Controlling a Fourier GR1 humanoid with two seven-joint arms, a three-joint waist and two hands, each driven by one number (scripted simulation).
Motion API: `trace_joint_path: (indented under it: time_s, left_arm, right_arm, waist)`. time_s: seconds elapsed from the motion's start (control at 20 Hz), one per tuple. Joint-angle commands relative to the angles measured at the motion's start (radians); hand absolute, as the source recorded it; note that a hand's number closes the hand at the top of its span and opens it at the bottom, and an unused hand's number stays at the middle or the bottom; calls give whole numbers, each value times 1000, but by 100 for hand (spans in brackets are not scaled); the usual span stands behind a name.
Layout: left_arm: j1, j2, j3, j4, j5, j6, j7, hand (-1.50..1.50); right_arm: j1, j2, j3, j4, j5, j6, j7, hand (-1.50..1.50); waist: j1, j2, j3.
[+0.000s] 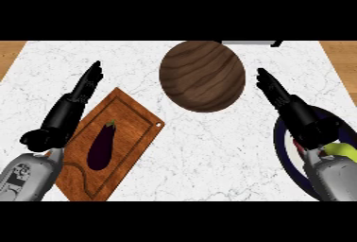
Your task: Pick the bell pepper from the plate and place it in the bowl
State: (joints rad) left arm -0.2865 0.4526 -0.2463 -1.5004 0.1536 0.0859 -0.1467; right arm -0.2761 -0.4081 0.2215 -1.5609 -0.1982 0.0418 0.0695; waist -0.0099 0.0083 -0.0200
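Note:
A yellow-green bell pepper (340,150) lies on a dark-rimmed plate (284,150) at the counter's right edge, mostly hidden behind my right forearm. My right hand (293,108) hovers over the plate's far side, open, with straight fingers pointing up and left toward a brown wooden bowl (202,75) at the top middle. The hand holds nothing and does not touch the pepper. My left hand (66,111) rests open at the left, fingers pointing up, beside the cutting board.
A wooden cutting board (129,118) lies at the lower left with a dark purple eggplant (103,145) on it. White marble counter (209,156) stretches between board and plate. A grey object (247,43) shows at the top edge behind the bowl.

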Motion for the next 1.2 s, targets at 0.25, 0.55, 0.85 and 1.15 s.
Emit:
trace_joint_path:
  time_s: [0.25,0.55,0.85,1.15]
  left_arm:
    - [-1,0,203,53,95,107,32,0]
    - [75,19,293,57,167,109,54,0]
    - [122,37,320,21,184,87,56,0]
    - [128,22,321,-8,175,95,70,0]
  right_arm:
    - [44,2,303,-238,-155,502,-211,-150]
    - [267,-190,41,-343,208,293,-748,-150]
    - [479,-391,-162,-293,342,279,-1134,-150]
    - [649,-487,-401,-342,392,165,-1124,-150]
  waist:
    - [70,-18,22]
    - [-39,-22,27]
    - [-32,-20,24]
    - [-25,-17,21]
